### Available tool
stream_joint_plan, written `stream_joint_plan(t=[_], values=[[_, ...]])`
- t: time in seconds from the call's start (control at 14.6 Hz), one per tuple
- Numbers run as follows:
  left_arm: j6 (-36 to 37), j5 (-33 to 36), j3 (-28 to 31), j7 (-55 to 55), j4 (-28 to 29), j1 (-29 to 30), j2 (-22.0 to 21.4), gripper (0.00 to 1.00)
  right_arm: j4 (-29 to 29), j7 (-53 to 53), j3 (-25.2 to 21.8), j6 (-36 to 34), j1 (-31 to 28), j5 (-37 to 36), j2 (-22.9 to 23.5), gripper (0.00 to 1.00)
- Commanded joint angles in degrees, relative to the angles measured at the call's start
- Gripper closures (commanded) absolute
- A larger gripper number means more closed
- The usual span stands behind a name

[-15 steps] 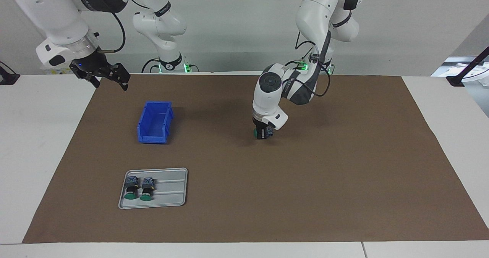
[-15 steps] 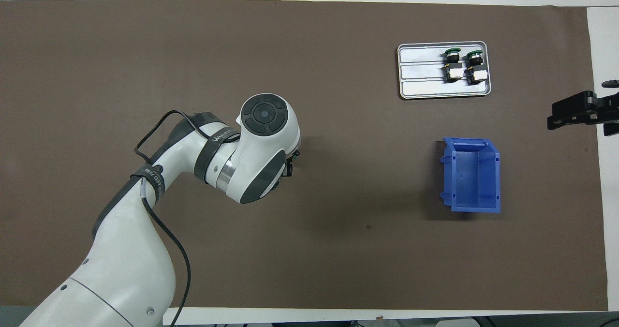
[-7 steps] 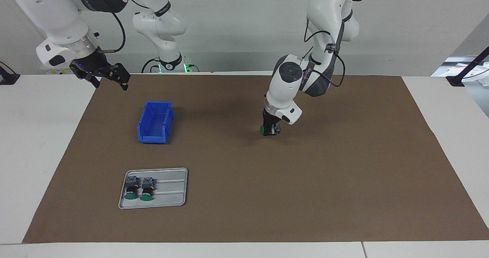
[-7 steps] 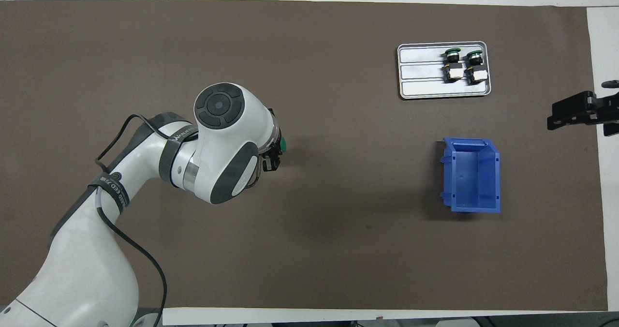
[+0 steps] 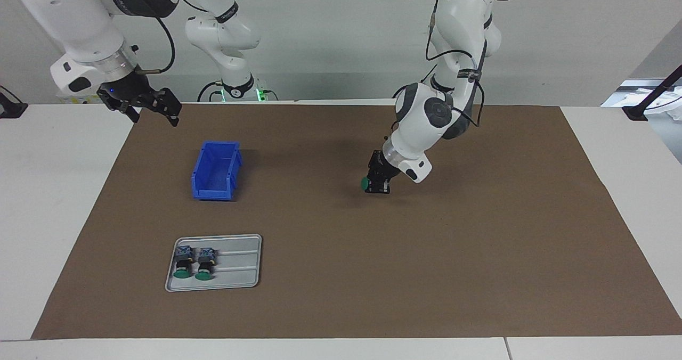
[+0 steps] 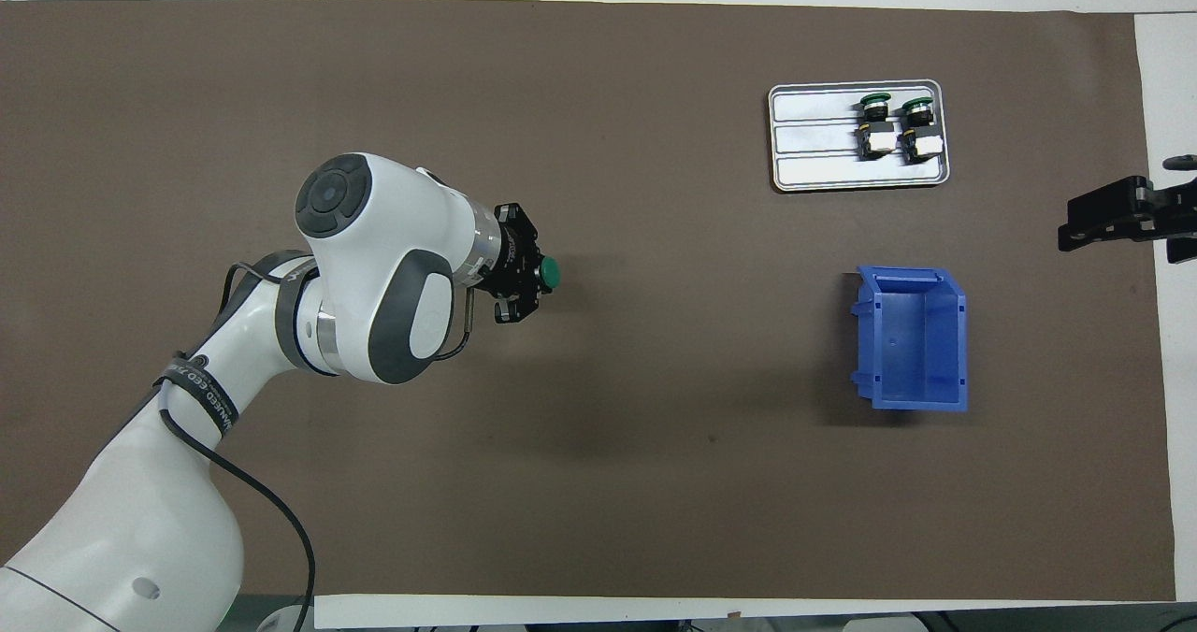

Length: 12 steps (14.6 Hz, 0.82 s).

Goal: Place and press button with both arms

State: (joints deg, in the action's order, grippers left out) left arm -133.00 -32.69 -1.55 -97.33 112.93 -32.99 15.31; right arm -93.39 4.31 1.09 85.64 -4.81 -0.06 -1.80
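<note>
My left gripper is shut on a button, low over the middle of the brown mat. It is tilted, and the button's green cap points toward the right arm's end of the table. Whether the button touches the mat I cannot tell. Two more buttons lie side by side in a grey tray. My right gripper waits open and raised over the mat's edge at its own end.
A blue bin stands on the mat between the tray and the right arm's base, with nothing in it. Bare white table flanks the mat at both ends.
The left arm's wrist has swung up and tilted over, drawing back toward its own end. The button's green cap has come into sight from above. The right arm has not moved.
</note>
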Motion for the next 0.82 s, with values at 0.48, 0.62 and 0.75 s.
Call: stream_joint_plan(t=[0.48,0.62,0.75], values=[[1.52,-29.86,-0.2,36.93,11.42,5.92,-6.43,0.8,-1.62,-1.23,0.31,0.23,-0.55,0.06,-1.45,0.02],[1.78,-34.27,-0.2,40.45,12.75,6.8,-7.13,0.8,-1.62,-1.23,0.31,0.23,-0.55,0.06,-1.45,0.02],[1.78,-40.83,-0.2,45.01,14.76,7.24,-7.31,0.8,-1.62,-1.23,0.31,0.23,-0.55,0.06,-1.45,0.02]])
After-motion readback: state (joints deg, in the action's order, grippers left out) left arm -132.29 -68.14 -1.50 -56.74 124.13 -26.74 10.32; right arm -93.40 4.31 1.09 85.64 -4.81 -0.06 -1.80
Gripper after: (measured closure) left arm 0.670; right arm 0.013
